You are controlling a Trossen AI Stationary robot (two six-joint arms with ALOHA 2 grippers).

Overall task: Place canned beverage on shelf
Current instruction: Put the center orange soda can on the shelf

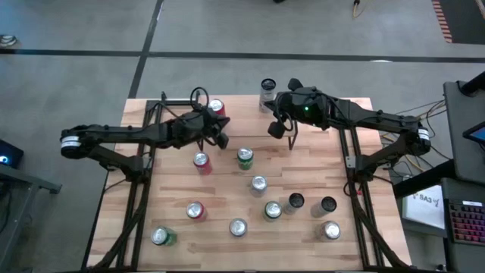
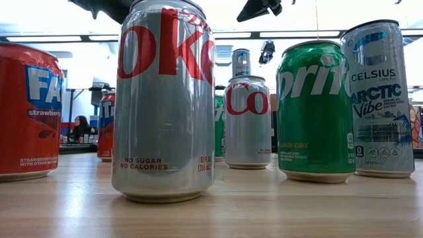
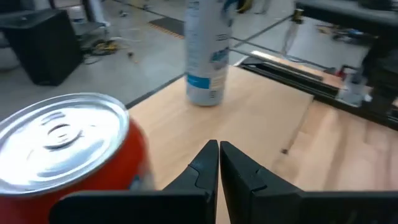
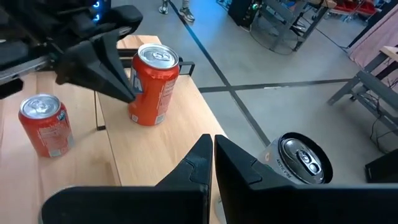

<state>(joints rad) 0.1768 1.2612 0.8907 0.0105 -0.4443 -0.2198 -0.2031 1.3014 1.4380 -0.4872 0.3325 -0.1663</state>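
Up at the table's far edge, left gripper [image 1: 222, 140] hovers clamped shut and empty beside the red can [image 1: 217, 108]; right gripper [image 1: 277, 129], also shut, hangs near the tall pale can [image 1: 267, 91]; a shelf shows.

Both arms are matte black, built of slim tube-like links with bulkier joint housings. The left arm [image 1: 129, 136], in the left half of the high view, has a white ring at its elbow; black cable loops above its wrist. The right arm [image 1: 364, 117], in the right half, has a matching white ring and a small green light on its wrist housing. Each gripper's fingers are black, angular wedges.
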